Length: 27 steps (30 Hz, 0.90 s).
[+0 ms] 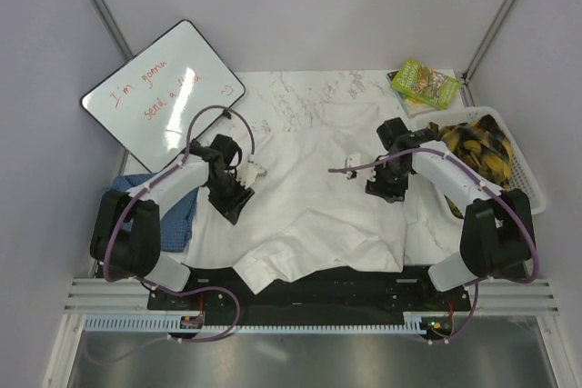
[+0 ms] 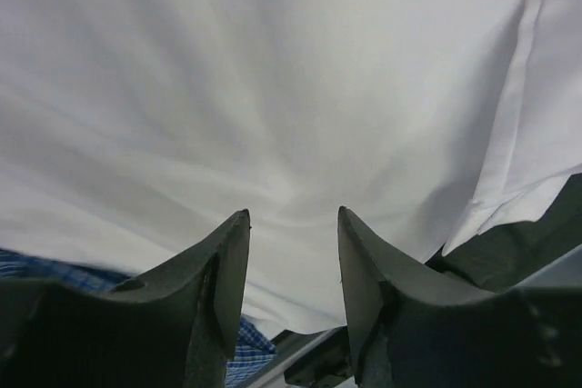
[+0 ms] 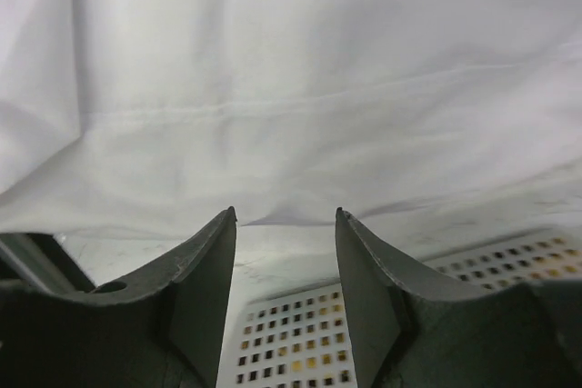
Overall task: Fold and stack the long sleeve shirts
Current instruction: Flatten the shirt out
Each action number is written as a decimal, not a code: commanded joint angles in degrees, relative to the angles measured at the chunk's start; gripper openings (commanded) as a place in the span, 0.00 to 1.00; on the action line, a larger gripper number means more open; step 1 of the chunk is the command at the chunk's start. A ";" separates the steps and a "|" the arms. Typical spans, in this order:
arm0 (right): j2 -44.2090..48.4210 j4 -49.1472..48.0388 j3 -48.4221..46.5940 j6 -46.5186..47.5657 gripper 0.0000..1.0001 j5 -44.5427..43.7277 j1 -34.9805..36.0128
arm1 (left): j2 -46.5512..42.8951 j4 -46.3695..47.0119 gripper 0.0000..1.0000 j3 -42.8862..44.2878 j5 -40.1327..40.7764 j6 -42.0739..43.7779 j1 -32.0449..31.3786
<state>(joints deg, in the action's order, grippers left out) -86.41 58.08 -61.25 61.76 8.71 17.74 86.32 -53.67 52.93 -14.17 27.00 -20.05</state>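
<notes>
Left gripper [image 2: 293, 215] and right gripper [image 3: 285, 213] hover spread and empty over the white shirt [image 1: 309, 206], where a shallow pinch could slip and rumple it.

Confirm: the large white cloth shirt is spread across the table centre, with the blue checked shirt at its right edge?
Wrong side. The large white cloth shirt is spread across the centre, but the blue checked shirt lies at its left edge; the top external view shows it.

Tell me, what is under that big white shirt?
A blue checked shirt pokes out from under the left edge of the white shirt; the marbled table shows past its far edge. How far the blue one reaches underneath is covered.
</notes>
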 commanded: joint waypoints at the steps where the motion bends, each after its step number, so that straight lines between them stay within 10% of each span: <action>1: -5.86 -1.30 -12.38 -7.60 0.55 4.91 -0.42 | 1.91 0.67 0.52 18.82 -2.52 -1.34 4.13; 8: -17.91 -3.50 -26.19 -20.88 0.51 6.93 -3.76 | 15.18 4.17 0.52 35.57 -4.19 -2.13 9.68; 27: -21.34 -16.34 -5.45 -6.57 0.47 -11.00 -7.28 | 20.90 13.41 0.47 26.37 2.13 -9.52 10.03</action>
<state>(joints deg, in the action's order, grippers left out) -105.58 46.68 -68.34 49.50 3.99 12.67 108.60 -41.87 82.76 -14.66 18.87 -10.09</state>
